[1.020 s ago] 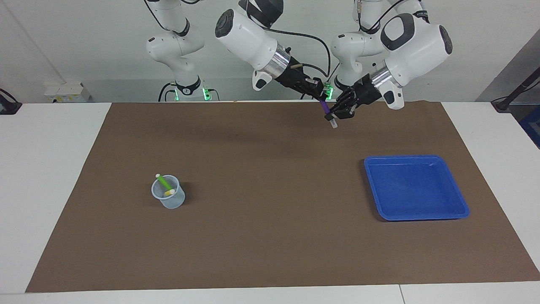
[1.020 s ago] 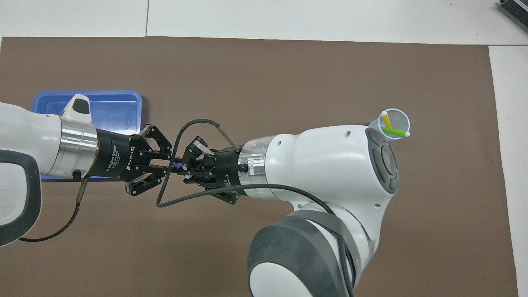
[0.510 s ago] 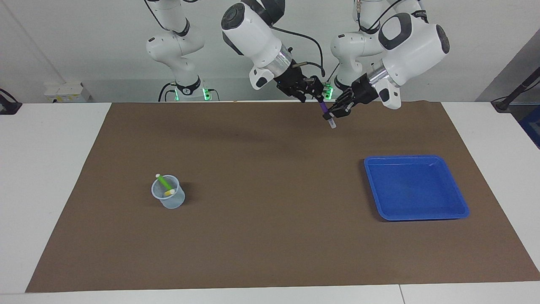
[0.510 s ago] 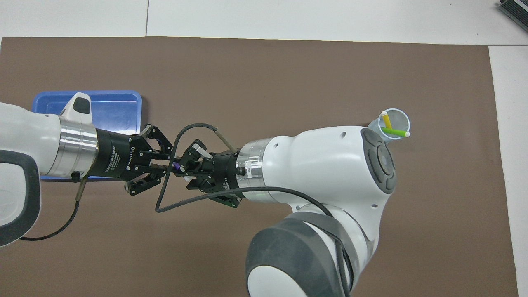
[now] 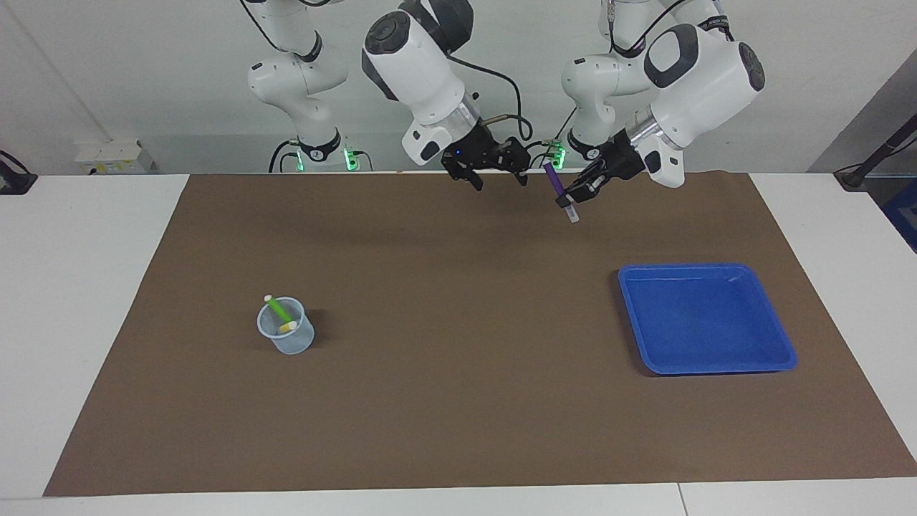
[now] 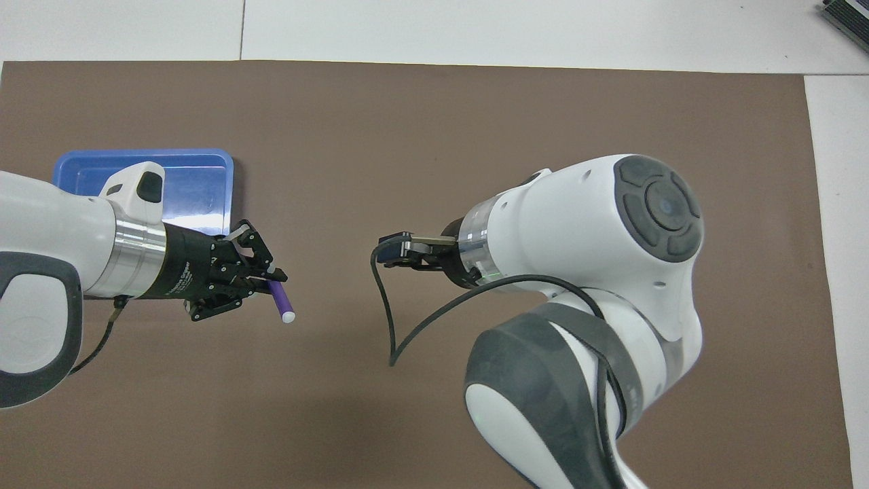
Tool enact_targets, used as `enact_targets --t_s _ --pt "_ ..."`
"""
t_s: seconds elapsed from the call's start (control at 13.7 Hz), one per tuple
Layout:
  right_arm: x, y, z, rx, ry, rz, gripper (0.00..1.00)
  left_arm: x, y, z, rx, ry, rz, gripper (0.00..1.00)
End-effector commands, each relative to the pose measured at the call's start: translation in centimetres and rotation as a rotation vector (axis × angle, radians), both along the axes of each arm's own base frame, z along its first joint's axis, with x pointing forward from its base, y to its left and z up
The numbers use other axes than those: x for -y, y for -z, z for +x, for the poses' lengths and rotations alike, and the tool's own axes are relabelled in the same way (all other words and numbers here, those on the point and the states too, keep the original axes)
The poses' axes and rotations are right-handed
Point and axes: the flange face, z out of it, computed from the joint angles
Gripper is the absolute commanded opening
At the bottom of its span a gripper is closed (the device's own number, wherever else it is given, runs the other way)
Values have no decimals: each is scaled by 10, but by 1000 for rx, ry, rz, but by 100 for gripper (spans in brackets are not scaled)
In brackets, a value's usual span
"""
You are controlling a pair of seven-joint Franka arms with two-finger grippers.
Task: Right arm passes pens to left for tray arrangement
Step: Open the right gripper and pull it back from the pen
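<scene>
The purple pen (image 5: 551, 178) (image 6: 280, 302) hangs tilted in the air over the mat, with my left gripper (image 5: 573, 197) (image 6: 270, 275) shut on its lower part. My right gripper (image 5: 499, 179) is open and empty, a short way from the pen toward the right arm's end. The green pen (image 5: 276, 309) and the yellow pen (image 5: 288, 327) stand in a translucent cup (image 5: 290, 342). In the overhead view the right arm hides the cup. The blue tray (image 5: 706, 371) (image 6: 197, 183) lies empty at the left arm's end of the mat.
A brown mat (image 5: 458, 401) covers most of the white table. A loose black cable (image 6: 390, 319) hangs from the right wrist.
My right gripper has opened, let go of the purple pen and drawn back toward its own end. The left gripper keeps the pen and has shifted slightly toward the tray.
</scene>
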Motion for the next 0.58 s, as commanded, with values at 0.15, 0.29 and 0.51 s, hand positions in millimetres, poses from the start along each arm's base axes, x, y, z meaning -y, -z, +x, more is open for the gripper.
enact_targets --t_s 0.15,0.29,0.51 --pt "76 14 33 173 -316 -143 100 -54 44 26 194 335 189 0" --pt "112 28 49 220 -425 -225 100 -77 74 49 257 423 223 0" --pt "144 48 66 291 -630 -363 100 -108 92 62 292 520 345 0"
